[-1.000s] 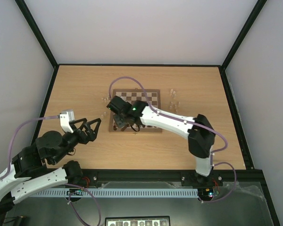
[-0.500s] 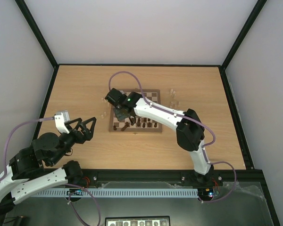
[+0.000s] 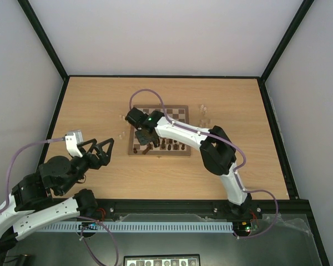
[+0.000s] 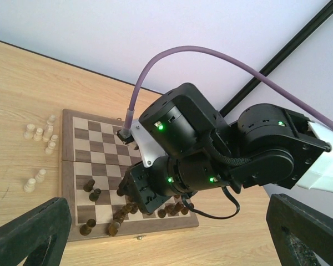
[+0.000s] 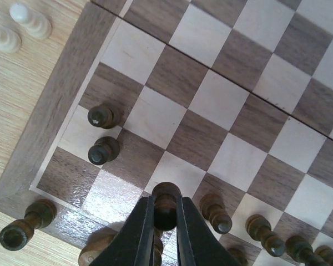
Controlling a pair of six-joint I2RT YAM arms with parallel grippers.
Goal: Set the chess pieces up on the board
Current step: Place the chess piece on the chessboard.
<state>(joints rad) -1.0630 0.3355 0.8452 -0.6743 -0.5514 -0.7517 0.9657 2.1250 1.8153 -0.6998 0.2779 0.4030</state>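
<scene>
My right gripper (image 5: 165, 209) is clenched on a dark chessman (image 5: 166, 195). I hold it upright, its long axis in line with the fingers, just above the squares by the near-left corner of the board (image 5: 61, 111). I judge the target square lies almost straight below it. My left gripper (image 3: 110, 152) gapes empty, well off the board's left edge.

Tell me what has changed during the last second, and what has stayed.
The right arm swung left, elbow closing on the board, and the right gripper moved slightly away from the board's near edge, staying shut on a dark chess piece. The left arm shifted a little left; the left gripper stayed open. The board and the pale pieces beside it did not move.
</scene>
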